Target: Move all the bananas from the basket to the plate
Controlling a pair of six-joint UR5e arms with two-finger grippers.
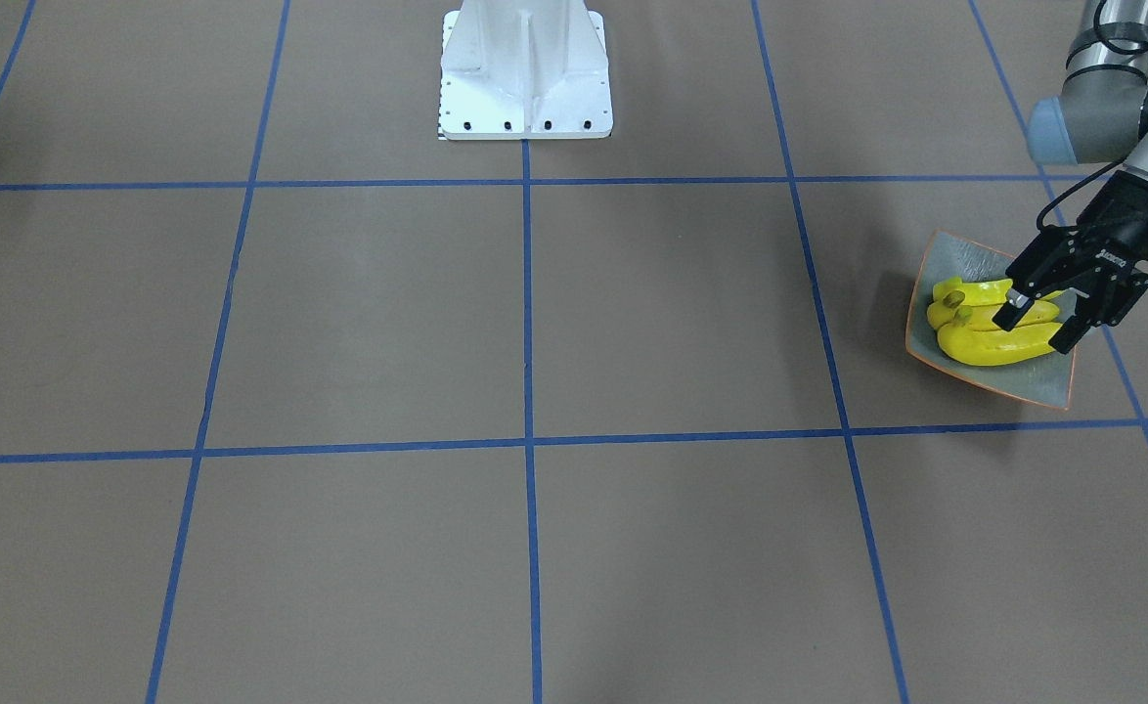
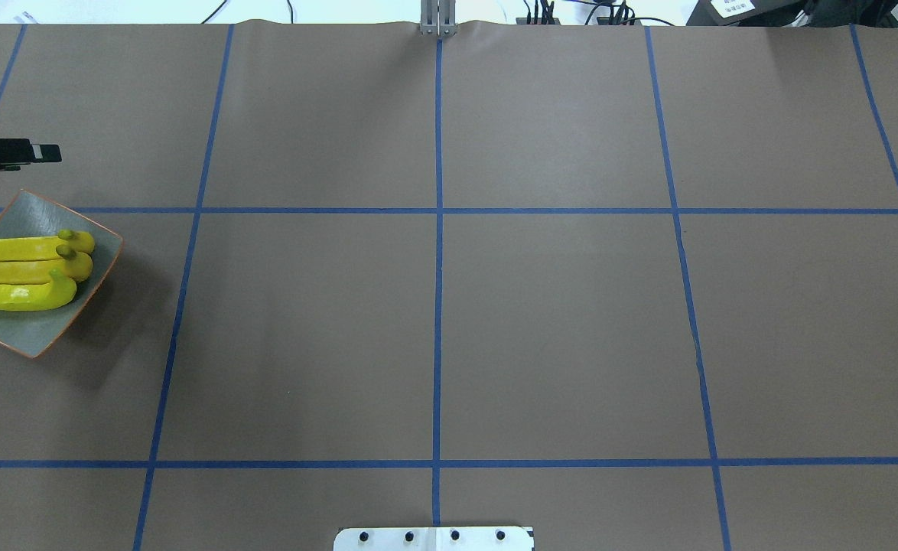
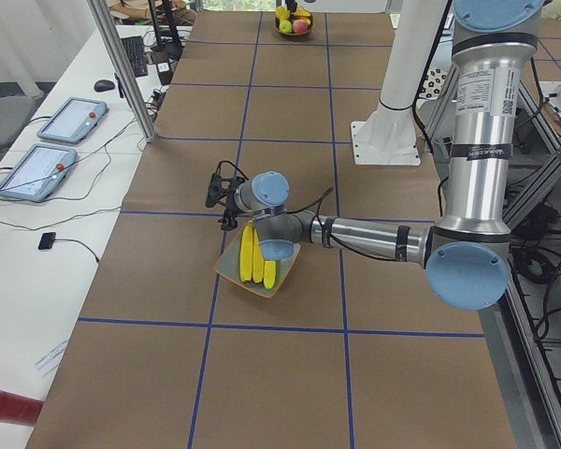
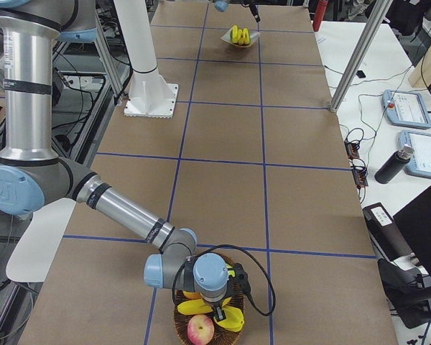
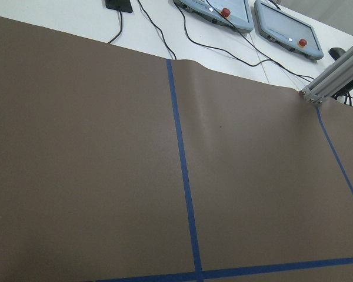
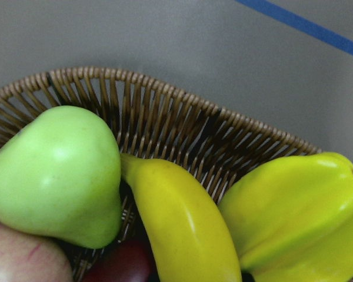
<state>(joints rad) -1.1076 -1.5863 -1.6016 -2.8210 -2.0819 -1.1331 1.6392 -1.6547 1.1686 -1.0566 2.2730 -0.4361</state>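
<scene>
Three yellow bananas (image 2: 24,272) lie side by side on the grey-green plate (image 2: 32,340) at the table's left end; they also show in the front view (image 1: 990,342). My left gripper (image 1: 1038,328) is open and empty. In the overhead view it (image 2: 45,153) hangs just beyond the plate's far corner, apart from the bananas. A fourth banana (image 6: 176,226) lies in the wicker basket (image 6: 165,123). My right gripper (image 4: 217,314) is low over that basket (image 4: 183,325). Its fingers do not show in the right wrist view, so I cannot tell whether it is open or shut.
The basket also holds a green pear (image 6: 56,173), a yellow pepper (image 6: 297,217) and a red apple (image 4: 200,331). The white robot base (image 1: 525,73) stands mid-table. An aluminium post (image 4: 352,61) stands at the table's operator-side edge.
</scene>
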